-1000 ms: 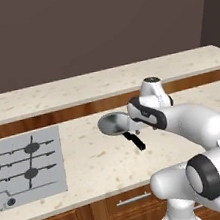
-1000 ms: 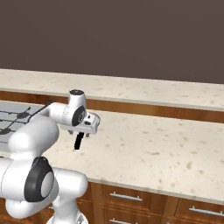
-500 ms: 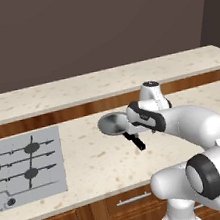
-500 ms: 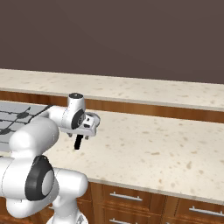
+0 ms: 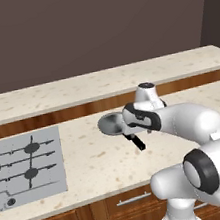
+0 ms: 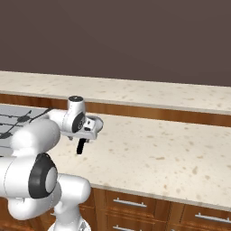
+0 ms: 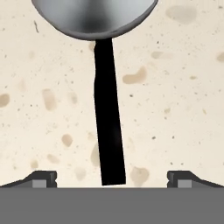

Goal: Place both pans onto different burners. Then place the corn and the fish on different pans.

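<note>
Silver-grey pan (image 5: pixel 111 124) sits on the speckled beige worktop (image 5: pixel 90 161), right of the hob (image 5: pixel 25 166) and apart from it, not on any burner. Pan's dark handle (image 5: pixel 135 142) points toward the near edge of the worktop, angled a bit right. From my hand camera the pan bowl (image 7: pixel 94 17) is at the top and the handle (image 7: pixel 109 113) runs down the middle toward me, lying flat on the worktop.

My jaws (image 7: pixel 111 178) hang right above the handle end, spread as wide as they go, one fingertip (image 7: pixel 41 178) on each side of the handle with clear gaps, touching nothing and holding nothing. From the left base camera my hand (image 5: pixel 140 118) sits over the near right side of the pan, hiding part of it. From the right base camera my hand (image 6: pixel 85 127) covers the pan and the handle (image 6: pixel 81 146) sticks out below it.

Hob lies at the left of the worktop with black burners (image 5: pixel 31 147) under wire grates, nothing on those in view. Wooden drawers (image 5: pixel 123 208) run below the worktop edge.
</note>
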Controlling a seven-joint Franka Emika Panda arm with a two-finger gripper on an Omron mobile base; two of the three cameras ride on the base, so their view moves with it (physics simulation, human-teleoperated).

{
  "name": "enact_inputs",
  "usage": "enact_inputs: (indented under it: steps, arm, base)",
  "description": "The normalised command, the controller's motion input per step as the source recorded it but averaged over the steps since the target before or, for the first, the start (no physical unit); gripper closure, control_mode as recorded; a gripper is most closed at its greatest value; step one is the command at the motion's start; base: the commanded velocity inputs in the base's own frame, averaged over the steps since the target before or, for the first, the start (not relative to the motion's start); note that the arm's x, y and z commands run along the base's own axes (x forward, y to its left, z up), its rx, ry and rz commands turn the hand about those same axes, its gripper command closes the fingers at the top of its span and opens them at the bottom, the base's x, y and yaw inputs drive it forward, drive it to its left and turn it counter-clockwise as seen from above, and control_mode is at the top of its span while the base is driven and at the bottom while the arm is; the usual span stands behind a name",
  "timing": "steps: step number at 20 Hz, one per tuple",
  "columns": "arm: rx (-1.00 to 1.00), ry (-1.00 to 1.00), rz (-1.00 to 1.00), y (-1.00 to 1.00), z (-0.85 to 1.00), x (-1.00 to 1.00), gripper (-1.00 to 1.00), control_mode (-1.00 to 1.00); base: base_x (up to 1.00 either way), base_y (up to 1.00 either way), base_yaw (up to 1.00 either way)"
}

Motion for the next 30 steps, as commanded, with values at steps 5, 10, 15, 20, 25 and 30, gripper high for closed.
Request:
enact_inputs:
  steps: [5, 10, 15, 20, 25, 30]
  arm:
    - [0.0, -0.02, 0.04, 0.0, -0.22, 0.19, -1.0, -1.0]
    - [0.0, -0.03, 0.02, 0.0, -0.43, 0.05, -1.0, -1.0]
    - [0.0, -0.02, 0.03, 0.0, -0.4, 0.0, -1.0, -1.0]
    - [0.0, 0.0, 0.02, 0.0, -0.26, 0.0, 1.0, -1.0]
    - [0.0, 0.0, 0.0, 0.02, -0.02, 0.0, 1.0, -1.0]
    - [0.0, -0.05, 0.0, 0.0, 0.32, -0.18, 1.0, -1.0]
  base:
    - [0.0, 0.0, 0.0]
    - [0.0, 0.0, 0.0]
    - [0.0, 0.0, 0.0]
    - [0.0, 0.0, 0.0]
    - [0.0, 0.0, 0.0]
    - [0.0, 0.0, 0.0]
